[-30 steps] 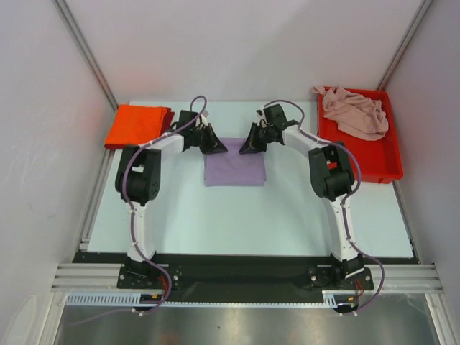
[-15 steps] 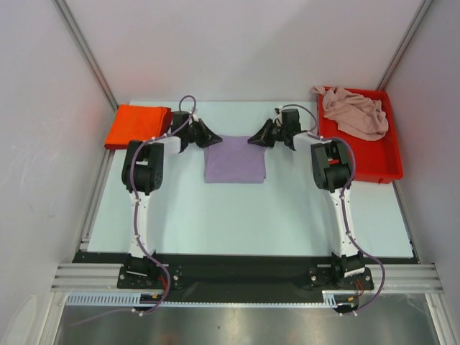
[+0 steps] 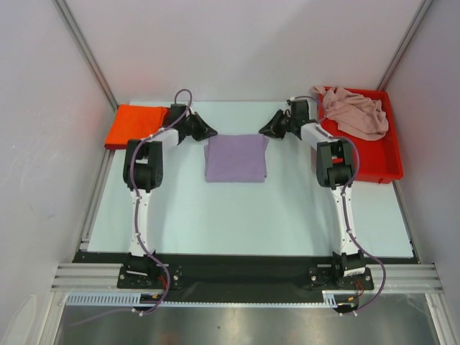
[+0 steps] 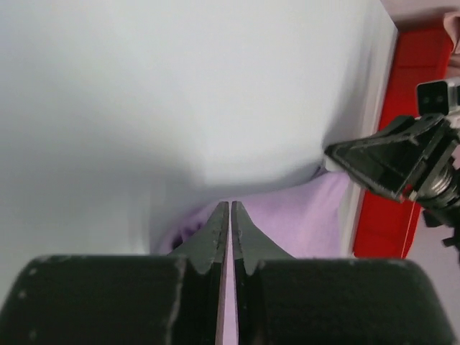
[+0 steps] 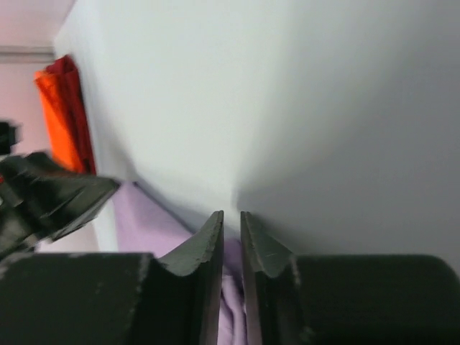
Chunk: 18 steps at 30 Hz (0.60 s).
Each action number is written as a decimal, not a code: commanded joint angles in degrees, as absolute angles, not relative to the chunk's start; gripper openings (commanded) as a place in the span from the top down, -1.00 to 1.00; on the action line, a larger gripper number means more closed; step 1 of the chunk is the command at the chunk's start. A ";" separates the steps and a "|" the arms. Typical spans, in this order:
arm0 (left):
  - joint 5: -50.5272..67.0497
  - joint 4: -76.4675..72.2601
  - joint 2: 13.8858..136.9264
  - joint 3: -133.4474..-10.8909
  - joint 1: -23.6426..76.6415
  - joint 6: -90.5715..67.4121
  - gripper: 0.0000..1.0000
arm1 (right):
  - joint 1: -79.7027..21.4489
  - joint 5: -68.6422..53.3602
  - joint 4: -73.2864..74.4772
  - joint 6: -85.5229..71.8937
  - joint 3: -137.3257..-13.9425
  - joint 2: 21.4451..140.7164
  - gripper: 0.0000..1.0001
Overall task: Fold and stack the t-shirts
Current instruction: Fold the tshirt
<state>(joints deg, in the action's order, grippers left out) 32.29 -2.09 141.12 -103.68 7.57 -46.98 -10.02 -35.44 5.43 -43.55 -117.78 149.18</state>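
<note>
The purple shirt [image 3: 236, 158] lies folded at the desk's far centre, and the orange shirt [image 3: 136, 126] lies folded at its far-left corner. Left gripper [image 3: 213, 132]: closed, empty. Right gripper [image 3: 262, 131]: slightly parted, empty. Remaining, by estimate: stack the purple shirt, then fold the pink shirt [image 3: 356, 111] lying in the tray [image 3: 374, 172].

Between the left claw [image 3: 213, 132] and right claw [image 3: 262, 131], both matt black plastic, lies the lavender t-shirt [image 3: 235, 158], soft matt cloth. Beyond the right claw, the red tray [image 3: 375, 159] is glossy plastic; the desk [image 3: 251, 215] under both looks smooth.
</note>
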 commanded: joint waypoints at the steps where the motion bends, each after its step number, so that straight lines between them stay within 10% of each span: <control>1: 28.05 7.45 126.85 -103.45 6.50 -35.81 0.84 | -8.17 -28.76 21.77 -33.06 -125.31 144.77 0.57; 9: 19.43 27.07 106.90 -92.60 6.50 -22.07 0.19 | -13.35 -13.92 49.91 -20.31 -130.61 132.82 0.09; 18: 23.11 26.28 82.90 -64.28 6.50 -23.90 0.20 | -26.01 -12.30 46.15 -24.24 -111.45 121.20 0.38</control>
<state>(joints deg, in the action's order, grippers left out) 21.63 23.57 86.63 -71.24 6.72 -24.95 -25.47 -13.91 45.04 -22.72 -115.66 122.02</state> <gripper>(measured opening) 0.404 0.332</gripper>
